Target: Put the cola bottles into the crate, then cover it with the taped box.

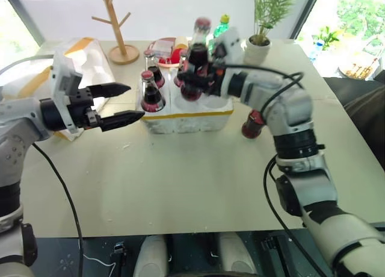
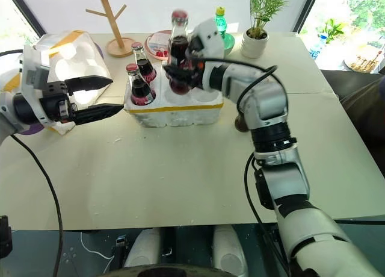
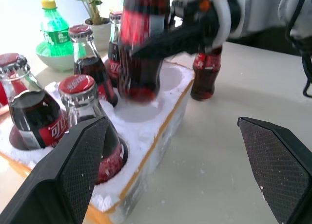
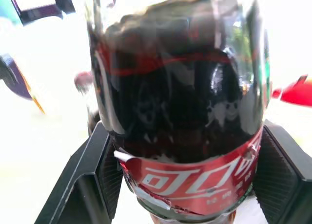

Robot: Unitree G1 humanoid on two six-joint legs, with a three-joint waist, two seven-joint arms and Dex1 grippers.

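Showing the right gripper (image 2: 180,69) clamped on 1 cola bottle (image 2: 178,51), held upright just above the crate (image 2: 174,111). Other cola bottles (image 2: 139,84) stand in the crate's wells; 1 more (image 1: 252,124) stands on the table (image 2: 192,174) beside it. The left gripper (image 2: 96,97), jaws wide and empty, points at the crate. The taped box (image 2: 69,54) lies behind that gripper.

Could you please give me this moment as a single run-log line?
right gripper: shut on cola bottle, held above crate | left gripper: open, empty, beside crate | taped box: off crate
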